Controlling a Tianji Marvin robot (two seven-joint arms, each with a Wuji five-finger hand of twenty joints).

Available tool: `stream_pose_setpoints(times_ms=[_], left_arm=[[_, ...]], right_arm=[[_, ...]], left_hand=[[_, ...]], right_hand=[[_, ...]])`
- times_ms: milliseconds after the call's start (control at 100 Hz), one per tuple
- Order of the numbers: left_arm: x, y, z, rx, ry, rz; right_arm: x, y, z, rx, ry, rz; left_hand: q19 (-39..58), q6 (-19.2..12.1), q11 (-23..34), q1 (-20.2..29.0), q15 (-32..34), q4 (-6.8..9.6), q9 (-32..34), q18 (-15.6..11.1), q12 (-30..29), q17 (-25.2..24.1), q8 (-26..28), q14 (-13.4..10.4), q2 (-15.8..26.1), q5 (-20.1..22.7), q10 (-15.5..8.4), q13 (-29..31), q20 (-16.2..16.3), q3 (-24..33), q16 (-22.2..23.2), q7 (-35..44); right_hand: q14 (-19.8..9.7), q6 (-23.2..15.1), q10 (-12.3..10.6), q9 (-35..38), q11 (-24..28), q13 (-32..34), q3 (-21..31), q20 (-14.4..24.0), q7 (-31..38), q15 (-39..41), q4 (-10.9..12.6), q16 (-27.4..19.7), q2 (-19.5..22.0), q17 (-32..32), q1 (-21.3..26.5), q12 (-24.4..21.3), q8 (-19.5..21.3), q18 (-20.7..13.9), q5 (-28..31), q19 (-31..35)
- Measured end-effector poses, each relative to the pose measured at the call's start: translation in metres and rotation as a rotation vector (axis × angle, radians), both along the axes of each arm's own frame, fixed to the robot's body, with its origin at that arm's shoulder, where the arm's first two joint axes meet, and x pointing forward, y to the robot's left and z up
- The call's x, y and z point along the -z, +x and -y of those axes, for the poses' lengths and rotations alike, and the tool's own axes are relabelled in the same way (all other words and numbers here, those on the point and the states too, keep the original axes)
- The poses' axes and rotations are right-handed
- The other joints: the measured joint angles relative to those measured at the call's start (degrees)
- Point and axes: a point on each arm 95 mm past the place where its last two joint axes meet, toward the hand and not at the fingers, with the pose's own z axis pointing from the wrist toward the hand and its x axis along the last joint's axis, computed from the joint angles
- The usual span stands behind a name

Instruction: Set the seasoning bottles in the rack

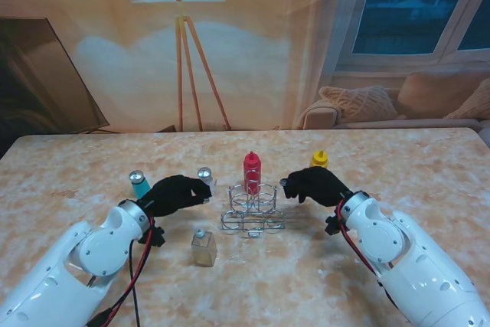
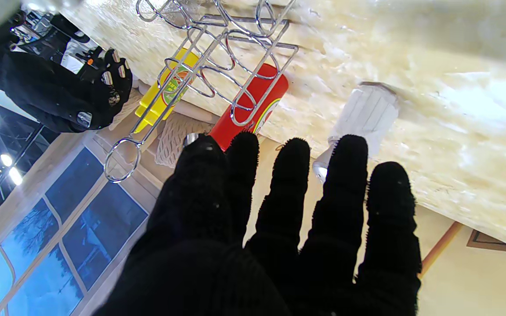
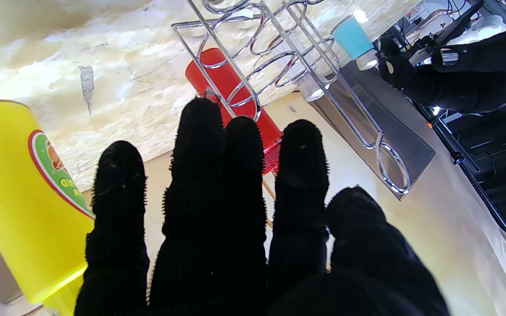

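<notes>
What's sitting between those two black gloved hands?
In the stand's view, the wire rack stands between the left hand and right hand, with the red bottle at its far side.

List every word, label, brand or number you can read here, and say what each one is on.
Yellow bottle: round red-rimmed green label with yellow lettering, cut off and upside down; not readable.
Red bottle: edge of a coloured label shows, no lettering legible.
Clear shaker, blue shaker, square glass bottle, wire rack: no text visible.
</notes>
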Motion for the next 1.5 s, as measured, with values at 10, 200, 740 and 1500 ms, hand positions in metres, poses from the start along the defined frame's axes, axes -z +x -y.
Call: stream_pose_setpoints(times_ms=[10,200,740,1500], left_arm=[[0.0,0.0,-0.001,0.002,0.001,0.0],[-0.01,-0.007,-0.011,0.063,-0.006,-0.009],[-0.023,-0.027,-0.024,0.246,-0.149,-0.152],[-0.009,-0.034,-0.035,0.419,-0.007,-0.244]], right_arm=[[0.0,0.0,0.0,0.0,0.0,0.0],[0.0,0.0,0.0,-0.001,-0.001,-0.001],[0.0,0.0,-0.001,-0.002,-0.001,-0.001],[0.001,0.0,-0.001,-0.003,-0.002,-0.005]], left_hand=[[0.0,0.02,0.0,-0.01,0.0,0.0,0.0,0.0,0.0,0.0,0.0,0.0,0.0,0.0,0.06,0.0,0.0,0.0,0.0,0.0],[-0.07,1.64,-0.77,-1.45,0.0,0.0,-0.07,0.01,0.0,0.01,-0.73,0.0,1.37,0.0,0.43,0.0,0.01,-0.6,0.0,-1.99],[-9.91,5.35,-8.95,-10.78,-9.41,0.08,-10.28,-1.04,-4.7,-2.75,-8.69,-1.04,-2.48,-7.5,1.79,-7.35,-4.2,-0.06,-5.96,-11.39],[-17.5,9.6,-14.3,-32.67,-13.19,-2.07,-21.14,-1.17,-7.67,-5.64,-14.49,-2.26,-21.75,-17.51,4.25,-15.78,-7.18,38.47,-11.55,-16.19]], right_hand=[[0.0,0.0,0.0,0.0,0.0,0.0,0.0,0.0,0.0,0.0,0.0,0.0,0.0,0.0,0.0,0.0,0.0,0.0,0.0,0.0],[0.0,0.0,0.0,0.0,0.0,0.0,0.0,0.0,0.0,0.0,0.0,0.0,0.0,0.0,0.0,0.0,0.0,0.01,0.0,0.0],[0.0,-0.01,0.0,0.0,-0.01,0.0,0.0,0.0,0.0,0.0,0.0,0.0,0.0,0.0,0.0,0.0,0.0,0.02,0.0,0.0],[0.0,-0.01,0.0,0.0,-0.01,0.0,0.0,0.0,0.0,0.0,0.0,0.0,0.0,-0.06,0.0,0.0,0.0,0.28,0.0,0.0]])
